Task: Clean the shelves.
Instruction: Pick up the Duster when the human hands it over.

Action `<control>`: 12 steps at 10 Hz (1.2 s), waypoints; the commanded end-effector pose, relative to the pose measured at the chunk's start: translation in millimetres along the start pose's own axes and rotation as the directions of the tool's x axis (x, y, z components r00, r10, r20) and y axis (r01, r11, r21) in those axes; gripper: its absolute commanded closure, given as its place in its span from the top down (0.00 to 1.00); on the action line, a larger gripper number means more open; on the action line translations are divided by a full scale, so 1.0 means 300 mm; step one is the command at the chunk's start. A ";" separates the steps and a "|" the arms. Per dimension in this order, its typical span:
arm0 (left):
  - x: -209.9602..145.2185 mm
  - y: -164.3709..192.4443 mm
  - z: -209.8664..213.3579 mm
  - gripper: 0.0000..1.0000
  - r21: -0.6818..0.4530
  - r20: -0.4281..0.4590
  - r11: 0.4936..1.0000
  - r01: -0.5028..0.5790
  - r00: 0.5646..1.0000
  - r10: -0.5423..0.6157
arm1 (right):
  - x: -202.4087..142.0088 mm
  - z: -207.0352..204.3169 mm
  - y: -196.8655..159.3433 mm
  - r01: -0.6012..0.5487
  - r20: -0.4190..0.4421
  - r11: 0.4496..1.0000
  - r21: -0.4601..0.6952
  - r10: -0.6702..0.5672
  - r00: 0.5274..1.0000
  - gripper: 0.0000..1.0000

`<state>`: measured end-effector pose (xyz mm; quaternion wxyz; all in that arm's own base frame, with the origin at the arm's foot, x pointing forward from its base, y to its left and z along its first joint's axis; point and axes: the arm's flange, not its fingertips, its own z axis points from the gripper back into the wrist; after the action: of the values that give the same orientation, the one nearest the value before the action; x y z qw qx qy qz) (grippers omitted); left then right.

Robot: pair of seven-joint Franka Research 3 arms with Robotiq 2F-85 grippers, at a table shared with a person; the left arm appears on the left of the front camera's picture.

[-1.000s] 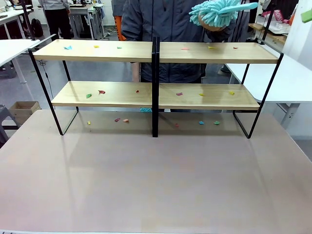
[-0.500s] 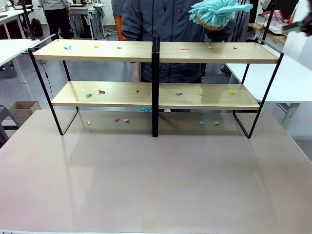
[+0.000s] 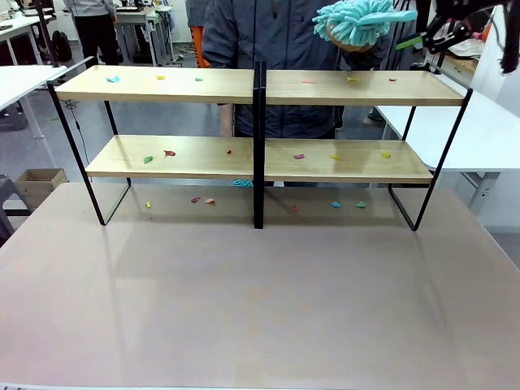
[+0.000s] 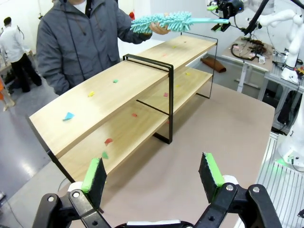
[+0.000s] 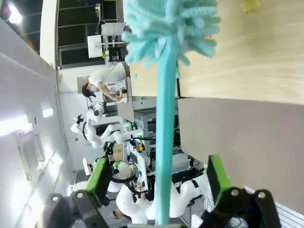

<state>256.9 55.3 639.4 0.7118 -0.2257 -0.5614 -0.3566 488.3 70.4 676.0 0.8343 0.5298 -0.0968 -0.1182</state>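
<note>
Front view: the shelves (image 3: 256,158) stand across the middle of the frame on the brown worktop (image 3: 260,309), both tiers of light-wood boards dotted with small coloured scraps (image 3: 169,153). Behind them a person (image 3: 276,49) holds a teal duster (image 3: 357,20) in one hand (image 3: 351,42) above the upper right board. In the upper right corner the right tool (image 3: 422,31) sits at the duster's handle end.

Left wrist view: the left tool (image 4: 152,173) rises from the bottom edge with its green pads (image 4: 93,175) spread wide and nothing between them. The shelves (image 4: 118,95) run diagonally across the centre, and the duster (image 4: 161,22) is at the top, its handle reaching the right tool (image 4: 216,16) in the upper right.

Right wrist view: the right tool (image 5: 157,178) is spread wide; the duster's handle (image 5: 164,118) runs up between its fingers (image 5: 99,178) without touching either. A shelf board (image 5: 247,57) fills the upper right.
</note>
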 end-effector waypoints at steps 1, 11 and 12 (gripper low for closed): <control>-0.003 0.001 -0.003 1.00 -0.006 0.001 1.000 0.002 1.000 -0.002 | 0.031 -0.020 0.022 0.050 -0.003 0.998 0.035 -0.050 0.999 1.00; -0.003 0.001 -0.003 1.00 -0.006 0.001 1.000 0.002 1.000 -0.002 | 0.071 -0.042 -0.036 0.053 0.065 0.998 0.041 -0.056 0.996 0.00; -0.003 0.001 -0.003 1.00 -0.006 0.001 1.000 0.002 1.000 -0.002 | 0.073 -0.038 -0.042 0.056 0.065 0.998 0.034 -0.058 0.996 0.00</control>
<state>256.9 55.3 639.4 0.7118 -0.2258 -0.5614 -0.3566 513.2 66.8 663.7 0.8178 0.5454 -0.1008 -0.1534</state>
